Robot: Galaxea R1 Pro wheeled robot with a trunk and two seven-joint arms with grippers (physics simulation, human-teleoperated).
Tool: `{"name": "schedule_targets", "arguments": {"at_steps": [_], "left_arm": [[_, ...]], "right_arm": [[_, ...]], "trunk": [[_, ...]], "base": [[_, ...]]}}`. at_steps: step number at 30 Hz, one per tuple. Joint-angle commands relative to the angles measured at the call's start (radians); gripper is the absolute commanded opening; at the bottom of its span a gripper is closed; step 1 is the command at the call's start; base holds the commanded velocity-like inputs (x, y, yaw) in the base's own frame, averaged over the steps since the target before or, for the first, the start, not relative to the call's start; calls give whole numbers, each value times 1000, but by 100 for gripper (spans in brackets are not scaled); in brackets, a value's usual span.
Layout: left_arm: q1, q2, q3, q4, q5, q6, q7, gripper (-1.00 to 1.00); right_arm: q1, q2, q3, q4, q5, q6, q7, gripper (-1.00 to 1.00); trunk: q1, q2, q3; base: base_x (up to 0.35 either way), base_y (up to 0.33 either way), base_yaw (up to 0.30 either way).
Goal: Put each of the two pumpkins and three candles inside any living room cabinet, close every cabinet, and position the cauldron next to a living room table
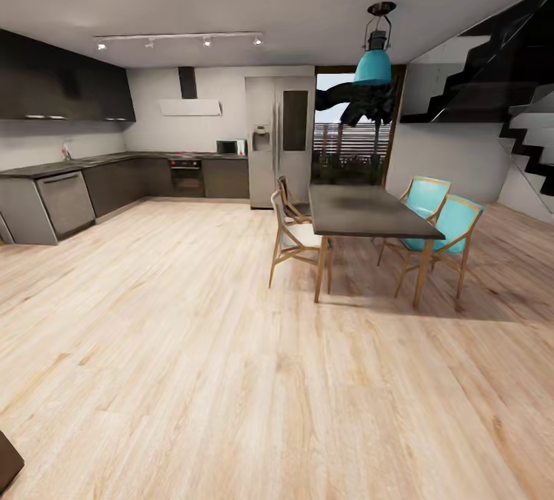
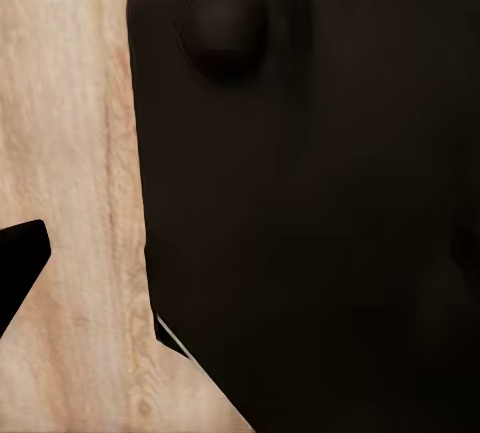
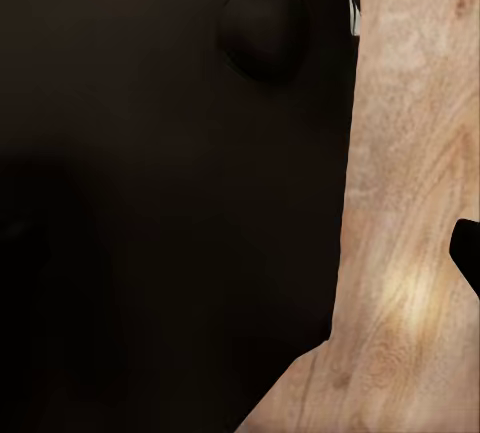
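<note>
The pumpkins, candles, cauldron and living-room cabinet are out of view. I face an open kitchen and dining area across pale wood floor (image 1: pixel 192 346). In the left wrist view a dark rounded part of my own body (image 2: pixel 310 203) fills most of the picture, with floor planks (image 2: pixel 70 153) beside it and a black tip (image 2: pixel 20 263) at the edge. The right wrist view is similar, with a dark body panel (image 3: pixel 170 203), floor (image 3: pixel 410 203) and a black tip (image 3: pixel 468 253) at the edge. The jaws' state cannot be read.
A dark-topped dining table (image 1: pixel 369 211) on wooden legs stands right of centre, with a white-seated chair (image 1: pixel 296 242) and teal chairs (image 1: pixel 450 227) around it. Grey kitchen counters (image 1: pixel 69 192), a fridge (image 1: pixel 278 138) and a black staircase (image 1: pixel 515 85) line the far walls. A teal lamp (image 1: pixel 374 61) hangs above.
</note>
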Motion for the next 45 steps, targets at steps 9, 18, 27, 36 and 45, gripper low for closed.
{"name": "schedule_targets", "arguments": {"at_steps": [9,18,27,36,45], "left_arm": [[-1,-19,20,-1,6,5,4,100],[-1,-20,35,-2,6,5,3,100],[-1,-20,35,-1,6,6,3,100],[-1,-20,35,-2,6,4,3,100],[-1,-20,34,-1,6,2,2,100]], "right_arm": [[-1,16,-1,1,-2,2,-2,100],[-1,25,-5,1,-8,5,-3,100],[-1,23,-8,1,-12,-2,-3,100],[-1,22,-9,2,-12,-8,-3,100],[-1,24,-9,1,-12,-8,-3,100]], "trunk": [[0,0,0],[0,0,0],[0,0,0],[0,0,0],[0,0,0]], "base": [[0,-19,0],[0,0,0],[0,0,0],[0,0,0],[98,0,0]]}}
